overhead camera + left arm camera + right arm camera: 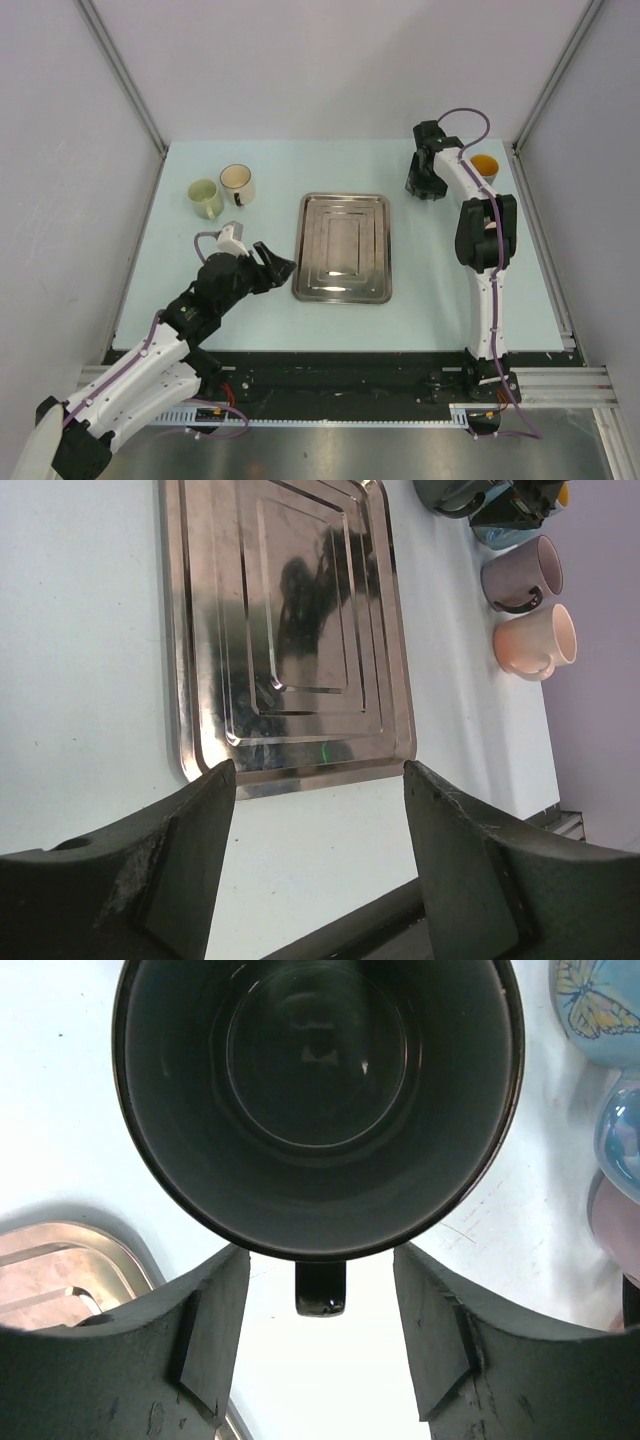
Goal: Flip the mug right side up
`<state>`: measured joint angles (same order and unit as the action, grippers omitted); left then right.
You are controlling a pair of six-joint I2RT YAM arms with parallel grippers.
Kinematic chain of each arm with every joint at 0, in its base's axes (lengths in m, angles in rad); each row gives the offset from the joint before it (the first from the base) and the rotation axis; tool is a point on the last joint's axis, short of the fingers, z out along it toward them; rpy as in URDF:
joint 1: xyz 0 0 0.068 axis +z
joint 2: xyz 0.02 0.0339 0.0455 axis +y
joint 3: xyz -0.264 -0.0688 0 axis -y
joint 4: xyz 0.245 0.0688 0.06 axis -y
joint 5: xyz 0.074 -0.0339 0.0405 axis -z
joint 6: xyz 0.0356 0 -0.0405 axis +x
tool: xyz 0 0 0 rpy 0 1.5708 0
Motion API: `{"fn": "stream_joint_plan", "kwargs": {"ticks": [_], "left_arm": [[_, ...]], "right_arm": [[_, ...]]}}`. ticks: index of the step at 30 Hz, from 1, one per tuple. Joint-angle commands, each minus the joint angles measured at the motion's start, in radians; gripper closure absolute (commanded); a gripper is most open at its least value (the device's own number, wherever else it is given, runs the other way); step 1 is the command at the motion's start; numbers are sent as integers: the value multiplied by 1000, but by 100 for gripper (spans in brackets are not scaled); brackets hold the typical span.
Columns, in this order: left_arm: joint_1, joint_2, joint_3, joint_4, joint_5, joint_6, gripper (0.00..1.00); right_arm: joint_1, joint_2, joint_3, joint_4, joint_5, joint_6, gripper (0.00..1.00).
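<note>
In the right wrist view a dark mug [315,1070] stands upright on the pale table, its mouth facing the camera and its inside empty. Its handle [320,1288] points into the gap between my right gripper's fingers. My right gripper [320,1253] is open, with both fingers clear of the handle. From the top view the right gripper [425,186] hangs at the far right of the table and hides the mug. My left gripper [275,266] is open and empty, raised over the table just left of the steel tray [342,247].
A green mug [204,197] and a white mug [237,183] stand at the far left. A mug with an orange inside [484,165] sits behind the right arm. A butterfly-printed mug [600,1005] and a blue one [622,1140] stand close to the dark mug. The tray's corner [60,1270] lies beside the right fingers.
</note>
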<state>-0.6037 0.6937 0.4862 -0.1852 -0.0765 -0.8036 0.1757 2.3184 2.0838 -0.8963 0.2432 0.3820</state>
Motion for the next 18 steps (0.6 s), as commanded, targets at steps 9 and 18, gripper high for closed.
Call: {"fn": "stream_joint_plan", "kwargs": {"ticks": [9,18], "left_arm": [[4,-10,23,-42,-45,70,27],[2,194,172,-284,-175,107,21]], "right_arm": [[114,-520,-342,92,21,12,33],[603,-1169,-864,384,225,7,24]]}}
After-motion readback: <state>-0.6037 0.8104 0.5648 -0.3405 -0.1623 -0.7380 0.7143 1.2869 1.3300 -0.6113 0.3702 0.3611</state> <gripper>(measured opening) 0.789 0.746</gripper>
